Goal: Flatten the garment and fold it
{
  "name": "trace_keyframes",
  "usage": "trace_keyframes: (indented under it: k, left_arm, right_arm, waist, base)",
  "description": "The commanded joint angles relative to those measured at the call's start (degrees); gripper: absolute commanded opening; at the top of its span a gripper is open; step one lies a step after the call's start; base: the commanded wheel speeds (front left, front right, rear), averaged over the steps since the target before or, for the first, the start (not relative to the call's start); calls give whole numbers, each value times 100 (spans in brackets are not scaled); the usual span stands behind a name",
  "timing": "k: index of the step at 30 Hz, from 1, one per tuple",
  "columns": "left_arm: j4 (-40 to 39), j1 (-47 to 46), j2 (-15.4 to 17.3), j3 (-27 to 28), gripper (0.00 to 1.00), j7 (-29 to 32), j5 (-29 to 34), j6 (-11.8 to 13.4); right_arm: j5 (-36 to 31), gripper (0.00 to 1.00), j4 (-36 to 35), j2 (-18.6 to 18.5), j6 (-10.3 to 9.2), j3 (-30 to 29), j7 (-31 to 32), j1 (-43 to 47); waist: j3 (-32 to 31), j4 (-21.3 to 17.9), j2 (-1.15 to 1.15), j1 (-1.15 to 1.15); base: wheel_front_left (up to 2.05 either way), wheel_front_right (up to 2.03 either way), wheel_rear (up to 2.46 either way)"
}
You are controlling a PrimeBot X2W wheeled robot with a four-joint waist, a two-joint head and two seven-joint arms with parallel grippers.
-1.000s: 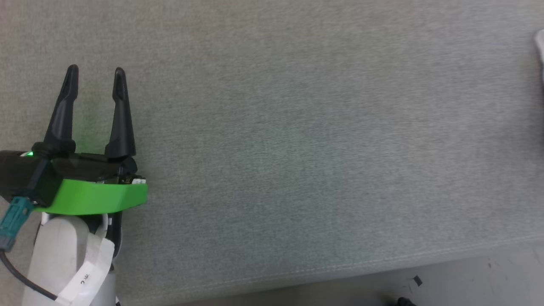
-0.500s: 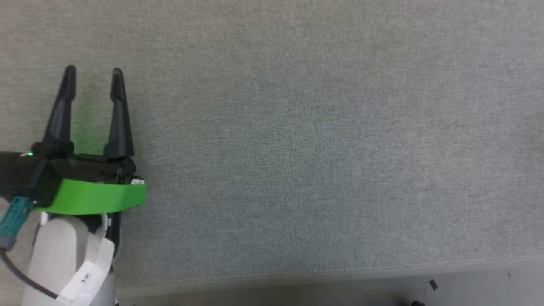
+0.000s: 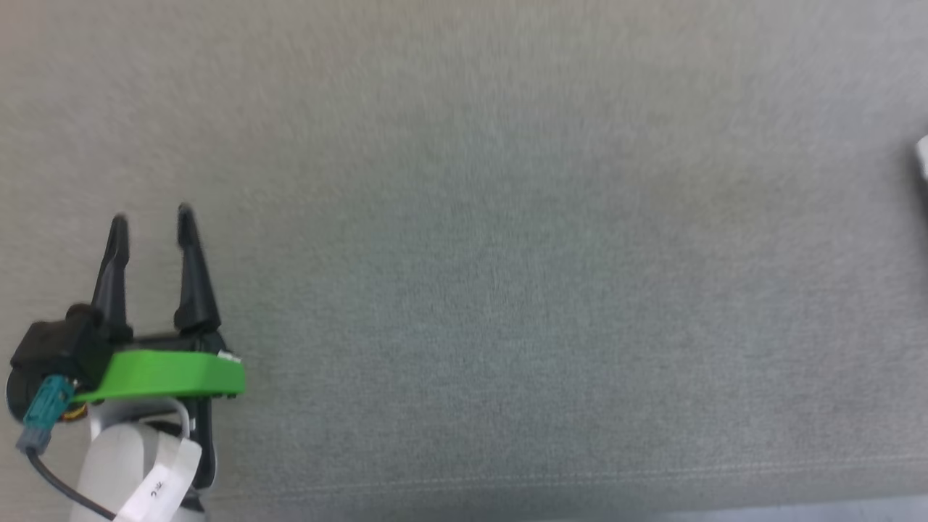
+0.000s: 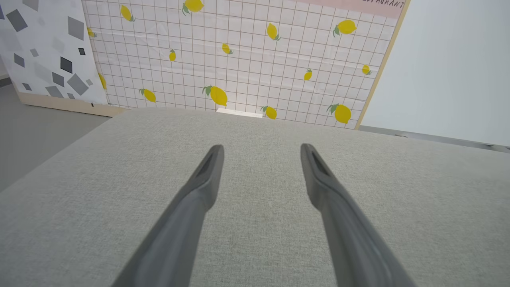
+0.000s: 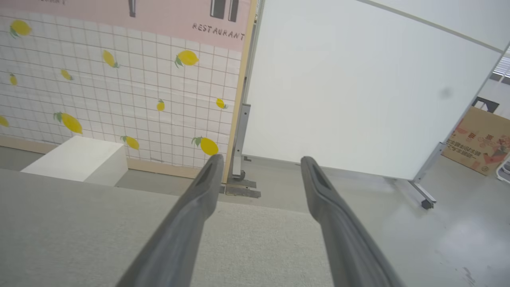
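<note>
The garment is out of view. My left gripper (image 3: 152,216) hovers over the bare grey cloth surface (image 3: 507,275) at the lower left of the head view, open with nothing between its fingers. The left wrist view shows the same left gripper (image 4: 261,146) open above the grey cloth (image 4: 259,223). In the right wrist view my right gripper (image 5: 261,157) is open and empty, pointing past the far edge of the grey cloth (image 5: 79,223) toward the floor.
A white sliver (image 3: 922,156) shows at the head view's right edge; I cannot tell what it is. A white box (image 5: 75,157) stands on the floor behind the surface, before a lemon-print wall panel (image 4: 239,59). A white partition (image 5: 350,99) and a cardboard box (image 5: 478,139) stand to the right.
The head camera has shifted. My left gripper now sits lower and smaller in that view, drawn back toward the near edge, and stays open.
</note>
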Motion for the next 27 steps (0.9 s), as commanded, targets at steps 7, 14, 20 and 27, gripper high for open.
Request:
trace_keyframes:
  k: [7, 14, 20, 27]
  left_arm:
    - [97, 355, -63, 123, 100, 0, 33, 273]
    - [163, 521, -141, 117, 100, -6, 10, 379]
    - [309, 681, -139, -17, 100, 43, 59, 361]
    - [546, 823, -148, -418, 100, 96, 220, 205]
  right_arm:
    - [-139, 100, -555, 1379, -11, 29, -1282, 1246]
    - [-277, 100, -893, 2020, -11, 114, -2190, 2619]
    - [-197, 100, -697, 2083, -11, 108, -2367, 3488]
    - [-101, 100, -472, 2087, -11, 3, -2419, 4154]
  waist:
    - [-1519, 257, 0, 0]
    - [-1879, 402, 0, 0]
    - [-2130, 453, 0, 0]
    - [-2267, 483, 0, 0]
  base:
    - [0, 0, 0]
    - [0, 0, 0]
    - [0, 0, 0]
    - [0, 0, 0]
